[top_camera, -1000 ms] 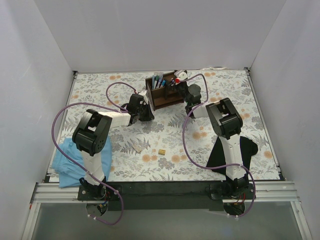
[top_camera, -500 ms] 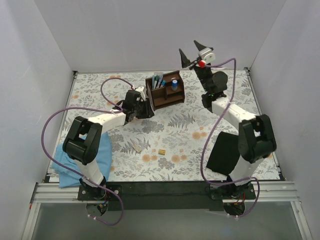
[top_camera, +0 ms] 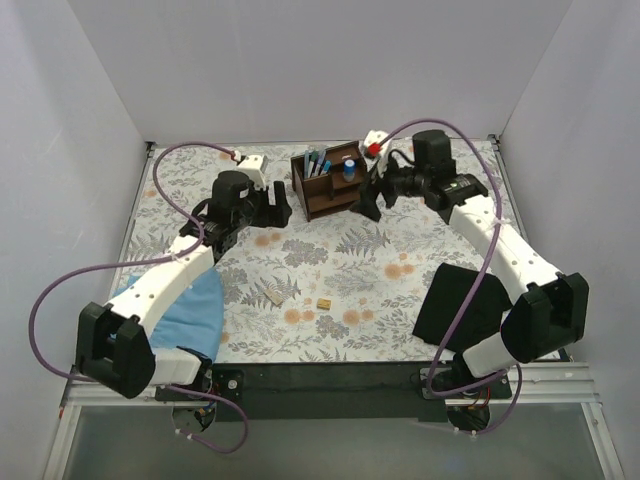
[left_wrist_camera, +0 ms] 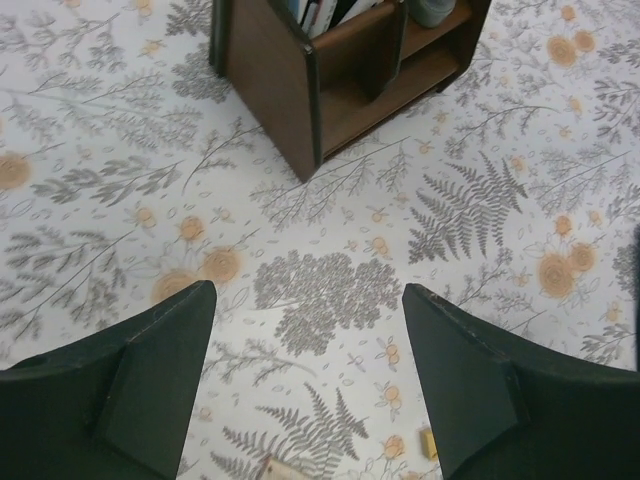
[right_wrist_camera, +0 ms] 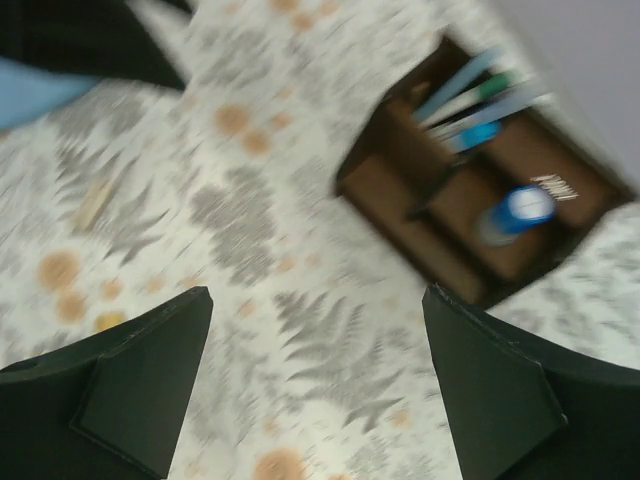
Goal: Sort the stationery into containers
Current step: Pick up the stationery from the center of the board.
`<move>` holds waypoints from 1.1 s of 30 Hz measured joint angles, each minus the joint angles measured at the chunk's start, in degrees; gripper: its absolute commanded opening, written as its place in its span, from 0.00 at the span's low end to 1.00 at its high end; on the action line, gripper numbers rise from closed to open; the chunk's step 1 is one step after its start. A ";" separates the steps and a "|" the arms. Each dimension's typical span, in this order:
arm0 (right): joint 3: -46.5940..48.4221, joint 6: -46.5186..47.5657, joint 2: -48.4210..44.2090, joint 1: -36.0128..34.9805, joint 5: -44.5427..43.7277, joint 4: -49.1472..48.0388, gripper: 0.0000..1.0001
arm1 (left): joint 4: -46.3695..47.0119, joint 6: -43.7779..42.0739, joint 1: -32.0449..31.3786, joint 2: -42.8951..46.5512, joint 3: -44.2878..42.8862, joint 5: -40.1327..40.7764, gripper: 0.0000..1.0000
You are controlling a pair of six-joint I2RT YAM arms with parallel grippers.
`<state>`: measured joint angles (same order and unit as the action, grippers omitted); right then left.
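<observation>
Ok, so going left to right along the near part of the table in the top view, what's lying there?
Blue cloth → beige piece → tan block → black cloth.

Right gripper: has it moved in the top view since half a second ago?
Yes. The right gripper moved from against the back wall to beside the wooden desk organiser's right end.
</observation>
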<state>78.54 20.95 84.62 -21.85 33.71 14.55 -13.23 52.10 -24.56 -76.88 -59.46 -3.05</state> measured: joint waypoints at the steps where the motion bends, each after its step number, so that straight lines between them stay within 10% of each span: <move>1: -0.07 2.25 0.13 -1.66 0.96 5.22 0.92 | -0.74 -1.01 0.17 1.62 0.63 0.81 0.78; 11: -11.23 17.07 -0.81 -19.39 0.48 24.41 0.81 | -9.25 -3.89 7.06 13.51 12.90 4.63 0.77; 19: -32.46 6.49 -14.16 -25.20 -6.45 4.66 0.76 | -12.09 -3.41 9.33 17.31 17.90 5.20 0.76; 33: -35.98 -7.30 -8.55 -26.64 -11.72 -14.97 0.70 | -12.46 -0.87 9.49 14.19 15.85 0.55 0.72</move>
<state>42.57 13.65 76.07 -48.49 22.00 -0.43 -25.69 51.22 -15.07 -62.70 -43.62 -2.50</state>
